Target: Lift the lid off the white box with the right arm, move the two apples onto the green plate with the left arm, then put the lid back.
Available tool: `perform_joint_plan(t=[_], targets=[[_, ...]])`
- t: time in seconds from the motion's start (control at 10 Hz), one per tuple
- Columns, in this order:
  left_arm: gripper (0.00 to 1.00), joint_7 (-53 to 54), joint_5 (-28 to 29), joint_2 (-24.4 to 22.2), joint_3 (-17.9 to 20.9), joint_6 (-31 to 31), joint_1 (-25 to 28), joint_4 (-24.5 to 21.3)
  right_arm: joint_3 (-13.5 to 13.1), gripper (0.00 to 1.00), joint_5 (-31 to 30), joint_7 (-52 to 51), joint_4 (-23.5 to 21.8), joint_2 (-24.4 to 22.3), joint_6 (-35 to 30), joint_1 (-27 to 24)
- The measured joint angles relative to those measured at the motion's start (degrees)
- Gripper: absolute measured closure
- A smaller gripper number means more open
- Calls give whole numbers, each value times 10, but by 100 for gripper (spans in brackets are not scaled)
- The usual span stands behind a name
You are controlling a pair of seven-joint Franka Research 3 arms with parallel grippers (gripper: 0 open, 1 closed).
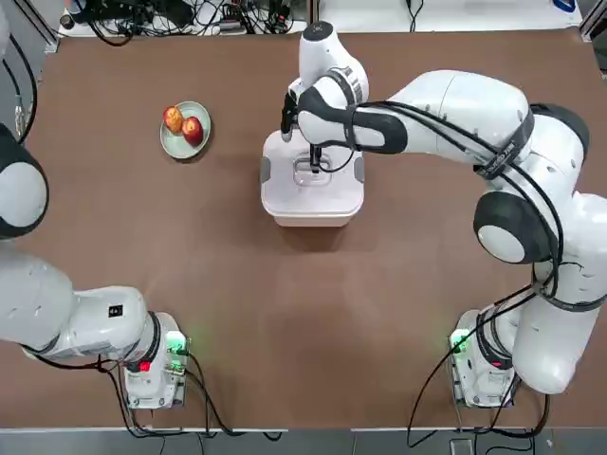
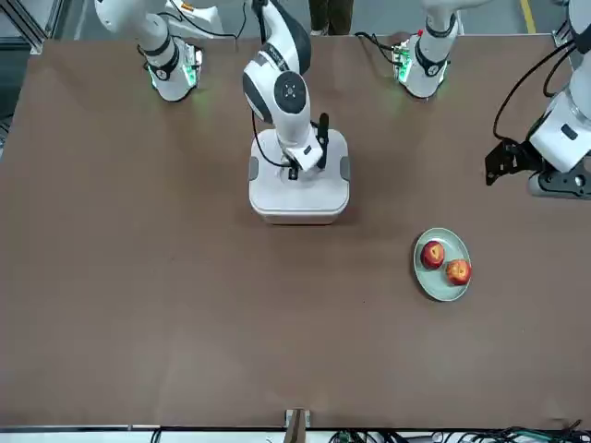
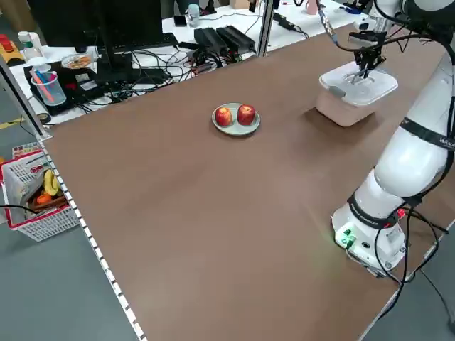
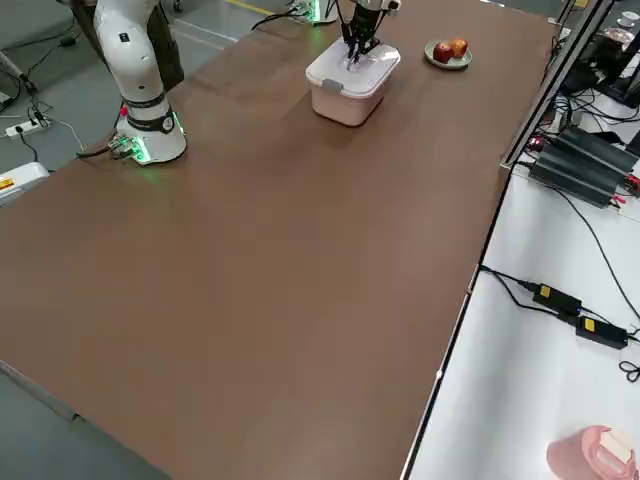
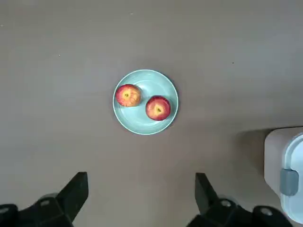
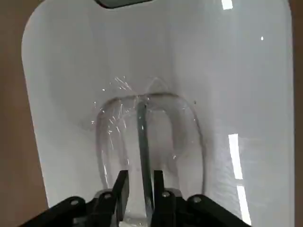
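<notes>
So we're basically at the tail end here. Both small round red apples with yellowish patches [image 1: 183,124] are sitting side by side on the little round mint-green plate [image 1: 171,145], over on the robot's left half of the brown counter [image 1: 285,313]. The square white plastic lid with rounded corners and grey side clips [image 1: 334,157] is sitting on the squarish pale pinkish-white plastic box [image 1: 311,211], middle of the counter, well apart from the plate. So I'd say the step in hand is the last one: putting the lid back, and it looks seated already.

The right arm's dark pincer [image 6: 140,183] is pointing straight down onto the lid's flat central handle [image 6: 142,127]. From its own wrist camera the two fingers [image 6: 119,187] sit just either side of that thin handle rib, very narrow gap. Honestly I can't tell if they're pinching it or have just eased off.

What's next, if I had to guess: spread those fingers enough to clear the handle, then lift straight up so the lid doesn't get dragged off again. Might be worth checking the lid sits flat all round.

Right arm is stretched far out over the counter, wrist bent down above the box. The left arm's pincer [image 5: 142,201] hangs high over the counter near the plate, fingers spread wide, holding nothing.
</notes>
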Motion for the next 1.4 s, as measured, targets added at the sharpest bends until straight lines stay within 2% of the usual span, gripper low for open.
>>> perform_joint_plan(t=[0.1, 0.3, 0.6, 1.0, 1.2, 1.4], targets=[[0, -1, 0, 4, 14, 0, -16, 0, 0, 52, 0, 3, 0, 2, 0, 1], [0, -1, 0, 8, 36, 0, -28, 0, 0, 40, 0, 4, 0, 2, 0, 1], [0, -6, -1, 8, 39, 0, -28, 0, -2, 1, 0, 6, 3, 2, 0, 1], [0, -31, -28, 8, 39, 0, -28, 0, -18, 0, 0, 17, 11, -37, -32, -22], [0, -32, -28, 8, 40, 0, -27, 0, -35, 0, -16, 16, 14, -65, -43, -73], [0, -32, -28, 5, 41, 0, -27, 2, -65, 0, -40, 16, 19, -76, -44, -117]])
